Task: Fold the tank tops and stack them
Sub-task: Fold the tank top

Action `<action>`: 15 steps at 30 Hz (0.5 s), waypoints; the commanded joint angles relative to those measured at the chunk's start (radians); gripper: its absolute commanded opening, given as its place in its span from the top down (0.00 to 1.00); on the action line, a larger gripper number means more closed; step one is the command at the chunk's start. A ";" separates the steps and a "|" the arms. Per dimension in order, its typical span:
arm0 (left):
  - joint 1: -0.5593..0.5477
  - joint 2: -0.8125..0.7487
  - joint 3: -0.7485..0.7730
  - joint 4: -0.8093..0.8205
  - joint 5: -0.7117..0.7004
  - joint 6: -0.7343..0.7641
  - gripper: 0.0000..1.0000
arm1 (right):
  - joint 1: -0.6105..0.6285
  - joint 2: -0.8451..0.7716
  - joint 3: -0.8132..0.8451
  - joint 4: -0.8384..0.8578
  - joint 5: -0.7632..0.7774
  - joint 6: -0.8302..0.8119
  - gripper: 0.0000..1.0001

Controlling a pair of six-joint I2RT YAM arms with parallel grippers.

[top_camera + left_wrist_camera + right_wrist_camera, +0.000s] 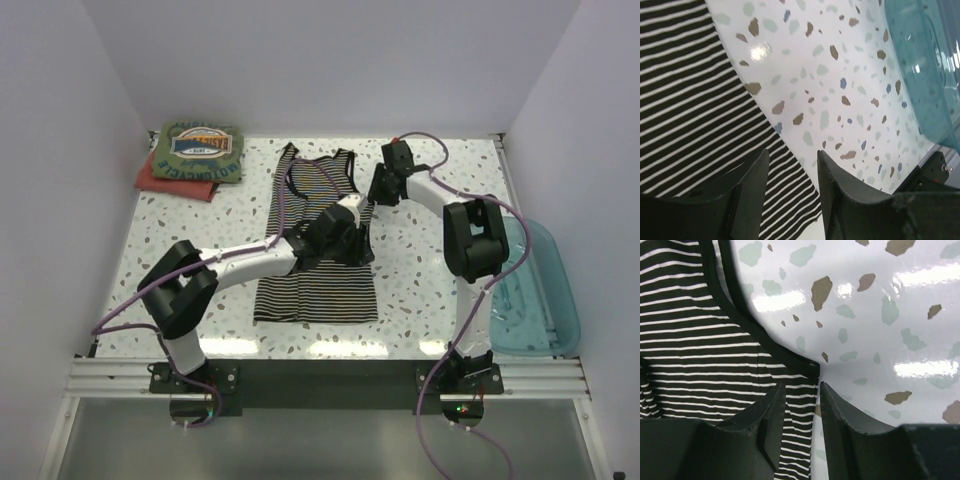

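Lying flat in the middle of the table (425, 300), the striped tank top (315, 288) has its hem toward the near edge. A folded olive tank top (197, 150) sits at the far-left corner. Both the left gripper (792, 156) and the right gripper (802, 388) stand with jaws parted and empty over the striped top's right edge.

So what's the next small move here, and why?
Probably lower and close both grippers on the right edge of the striped tank top. The left gripper and right gripper each hang open straddling that edge, one finger over cloth, one over bare table, and the top lies flat, unfolded.
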 commanded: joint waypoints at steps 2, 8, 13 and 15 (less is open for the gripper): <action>-0.045 -0.015 -0.036 0.010 -0.038 -0.014 0.52 | -0.002 0.031 0.085 -0.003 -0.030 -0.004 0.62; -0.117 0.017 -0.037 -0.011 -0.065 -0.008 0.52 | -0.004 0.049 0.063 -0.016 0.001 0.013 0.66; -0.169 0.054 -0.042 -0.022 -0.094 -0.014 0.50 | -0.001 0.055 0.020 0.006 0.000 0.019 0.69; -0.193 0.063 -0.042 -0.030 -0.110 -0.019 0.50 | -0.002 0.058 0.017 0.001 0.007 0.021 0.73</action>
